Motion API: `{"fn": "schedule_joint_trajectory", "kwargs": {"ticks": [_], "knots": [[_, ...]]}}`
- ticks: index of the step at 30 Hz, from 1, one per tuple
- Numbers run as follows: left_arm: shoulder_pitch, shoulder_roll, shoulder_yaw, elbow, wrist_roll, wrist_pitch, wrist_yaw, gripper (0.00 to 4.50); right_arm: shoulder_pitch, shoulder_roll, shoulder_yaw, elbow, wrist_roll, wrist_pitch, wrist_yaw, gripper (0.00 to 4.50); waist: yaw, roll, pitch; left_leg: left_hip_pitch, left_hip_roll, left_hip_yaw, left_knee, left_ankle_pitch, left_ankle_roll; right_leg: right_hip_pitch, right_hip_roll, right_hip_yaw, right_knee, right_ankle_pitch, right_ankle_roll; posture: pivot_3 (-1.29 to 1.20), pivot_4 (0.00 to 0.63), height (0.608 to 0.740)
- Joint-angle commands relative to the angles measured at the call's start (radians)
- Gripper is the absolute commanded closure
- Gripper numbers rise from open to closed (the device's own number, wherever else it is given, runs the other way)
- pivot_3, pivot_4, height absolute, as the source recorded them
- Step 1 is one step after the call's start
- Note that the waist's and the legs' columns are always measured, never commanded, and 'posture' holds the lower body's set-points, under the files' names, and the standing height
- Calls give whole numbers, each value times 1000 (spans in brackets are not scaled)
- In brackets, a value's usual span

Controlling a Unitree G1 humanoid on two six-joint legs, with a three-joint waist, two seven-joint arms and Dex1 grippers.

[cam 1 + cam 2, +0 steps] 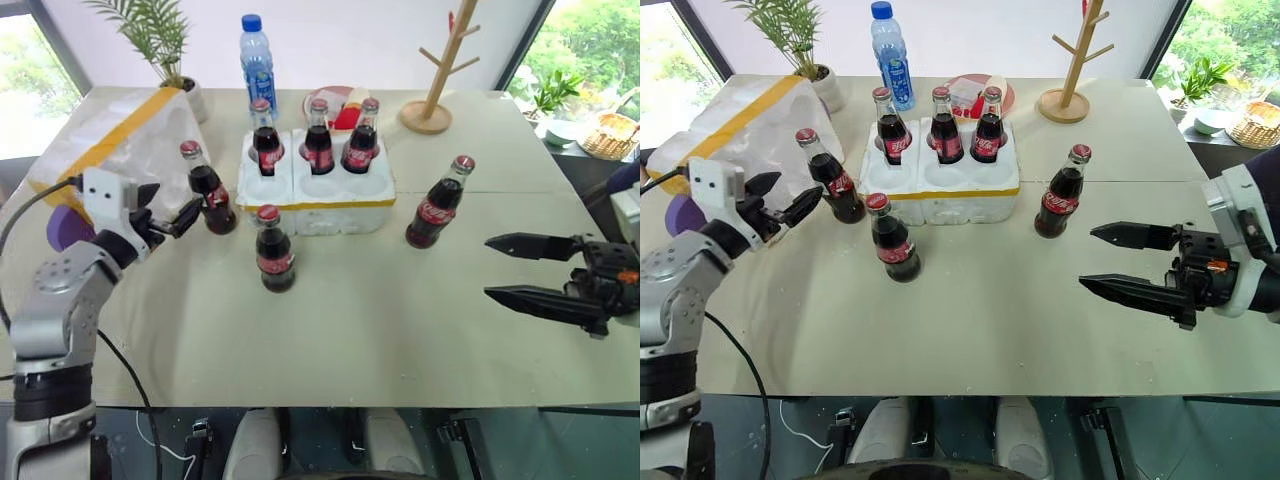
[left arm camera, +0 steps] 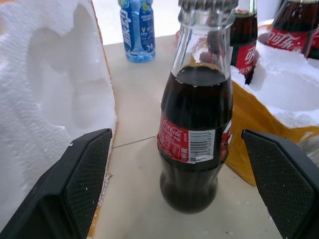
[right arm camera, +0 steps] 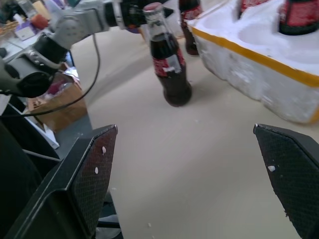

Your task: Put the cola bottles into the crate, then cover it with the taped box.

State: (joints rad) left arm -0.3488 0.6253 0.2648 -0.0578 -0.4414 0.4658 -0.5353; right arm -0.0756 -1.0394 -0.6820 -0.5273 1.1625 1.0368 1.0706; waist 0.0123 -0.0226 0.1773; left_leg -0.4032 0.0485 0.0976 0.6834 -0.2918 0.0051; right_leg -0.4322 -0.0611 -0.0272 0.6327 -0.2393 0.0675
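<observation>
The crate [image 1: 330, 216], a low white foam block with a yellow band, sits mid-table with three cola bottles [image 1: 319, 137] upright in its back row. Three more bottles stand loose on the table: one left of the crate [image 1: 212, 190], one in front [image 1: 273, 250], one to the right [image 1: 437, 207]. My left gripper [image 1: 179, 197] is open, level, its fingers just short of the left bottle [image 2: 195, 144], which stands ahead between them. Behind it lies the taped box [image 1: 120, 150]. My right gripper [image 1: 487, 267] hangs open over the table's right side, pointing left, apart from every bottle.
A blue-capped water bottle [image 1: 258, 58], a red plate [image 1: 338, 106] and a wooden peg stand [image 1: 438, 75] line the table's far edge. A potted plant [image 1: 165, 45] stands at the back left. A purple object [image 1: 65, 228] lies by the taped box.
</observation>
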Motion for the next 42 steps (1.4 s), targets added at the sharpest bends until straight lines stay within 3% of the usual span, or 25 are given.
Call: {"fn": "schedule_joint_trajectory", "kwargs": {"ticks": [1,5,13,22,23,26,31,36,42], "knots": [[-58,6,-27,73,39,-73,-44,127,-41,-9,-4,-56,123,4,-81,0,0,0,0,0,0,0,0,0,0,0,0,0,0,0,0,0,150,740],[-102,-1,-64,161,67,-128,-92,127,-73,-12,33,-54,162,-10,-141,0,0,-1,0,-1,0,0,0,0,0,0,0,0,0,0,0,0,150,740],[-222,-43,-130,366,148,-240,-135,127,-77,-24,62,-42,167,-41,-128,0,2,-1,0,-2,-1,-2,1,0,0,0,-1,-2,0,2,3,0,150,740],[-298,-72,-113,517,163,-311,-164,127,-61,-26,75,-33,107,-86,-112,0,0,-1,0,-2,-1,-4,1,0,0,1,0,-3,0,2,4,0,150,740],[-297,-71,-112,518,164,-315,-167,650,-57,-26,75,-33,99,-90,-110,0,0,-1,0,-2,0,-4,1,0,0,1,0,-3,0,2,4,0,150,740],[-256,-42,-105,460,158,-287,-189,1722,-51,-23,76,-24,76,-104,-104,0,-1,-1,0,-2,0,-5,1,0,0,1,-1,-3,0,2,4,0,150,740],[-176,26,-71,269,90,-188,-254,1689,-45,-17,87,-18,51,-119,-100,0,-9,-1,0,-2,1,-5,1,0,0,0,-1,-3,0,2,4,0,150,740],[-136,151,2,64,-67,17,-354,1689,-38,-11,97,-18,29,-131,-106,0,-4,-4,1,-4,1,-6,1,0,0,-1,0,-4,0,2,4,0,150,740],[-326,198,7,93,-193,170,-415,1689,-45,-6,124,-20,15,-143,-119,0,13,-4,1,-4,-1,-9,3,1,-1,1,-2,-5,0,2,4,0,150,740]]}}
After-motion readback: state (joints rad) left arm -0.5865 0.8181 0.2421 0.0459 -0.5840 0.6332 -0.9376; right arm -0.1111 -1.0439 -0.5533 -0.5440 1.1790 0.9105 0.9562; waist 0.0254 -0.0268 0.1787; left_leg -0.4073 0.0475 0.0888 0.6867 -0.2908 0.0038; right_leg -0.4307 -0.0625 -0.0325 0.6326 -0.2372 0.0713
